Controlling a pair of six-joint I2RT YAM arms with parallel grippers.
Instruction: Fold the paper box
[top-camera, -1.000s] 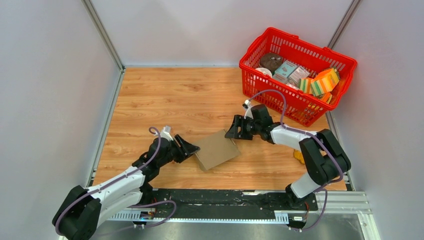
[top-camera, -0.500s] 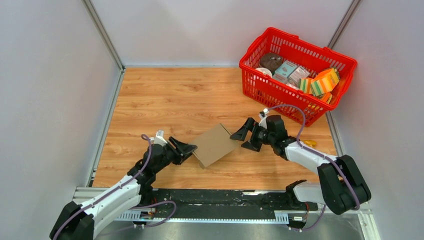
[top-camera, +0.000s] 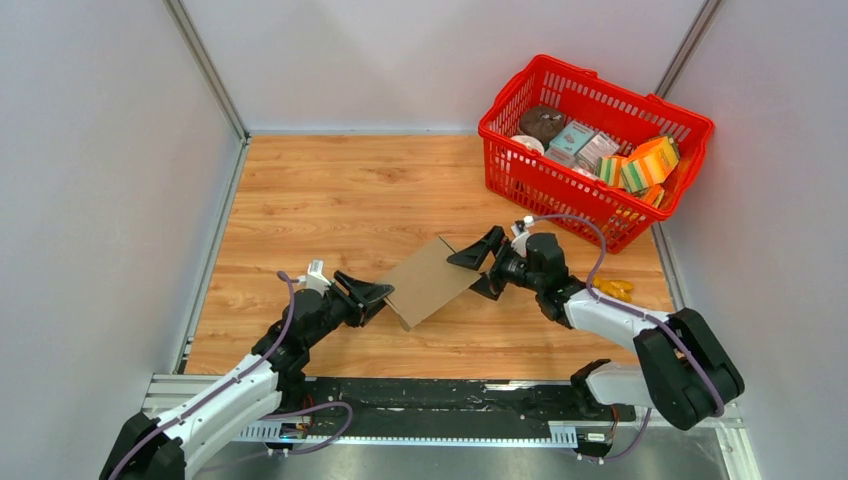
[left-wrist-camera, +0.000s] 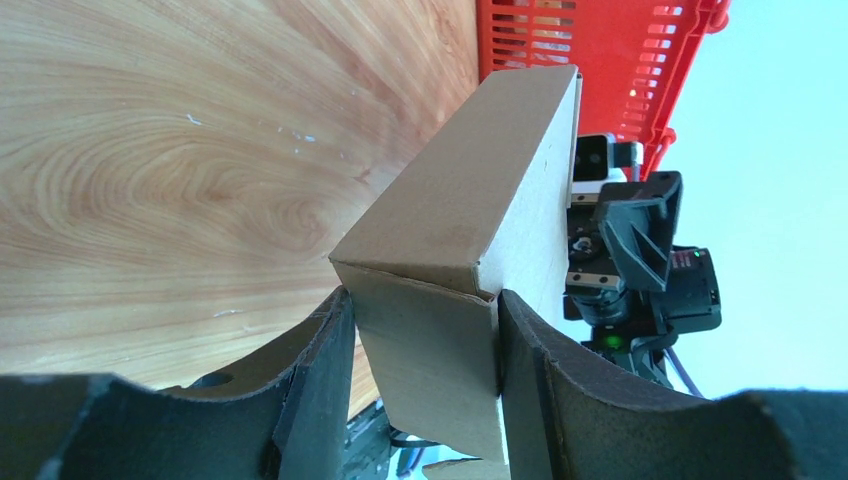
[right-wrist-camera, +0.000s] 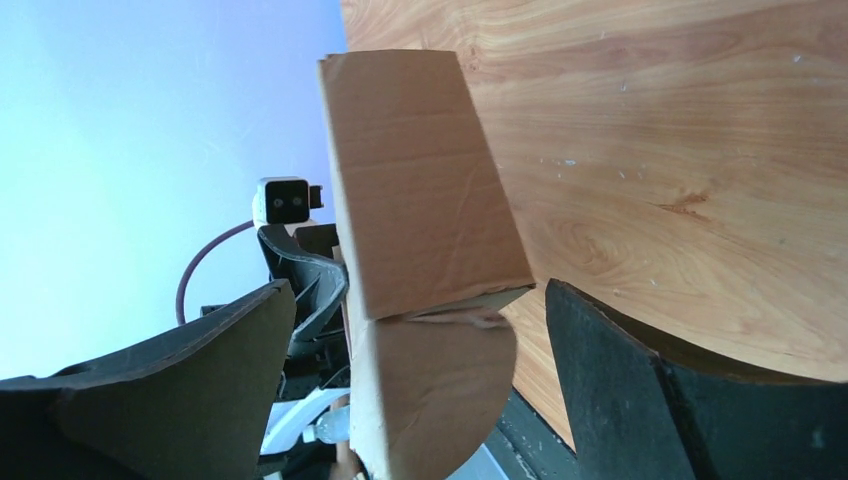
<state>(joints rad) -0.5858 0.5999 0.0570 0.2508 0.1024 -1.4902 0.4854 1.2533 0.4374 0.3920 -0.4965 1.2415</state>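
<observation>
Short of the basket (top-camera: 590, 72), left gripper (top-camera: 382, 298) pinches the box (top-camera: 430, 283), right gripper (top-camera: 462, 278) gapes around its other end (untouched); a skewed squeeze could crush it.

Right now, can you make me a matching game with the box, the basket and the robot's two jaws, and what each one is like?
Things: 1 paper box; 2 red basket; 3 left jaws; 4 right jaws.
States: A open wide around one box end; B holds colourful packages; C plain brown; D shut on the other box end.
Pairs: 1-C, 2-B, 3-D, 4-A.
</observation>
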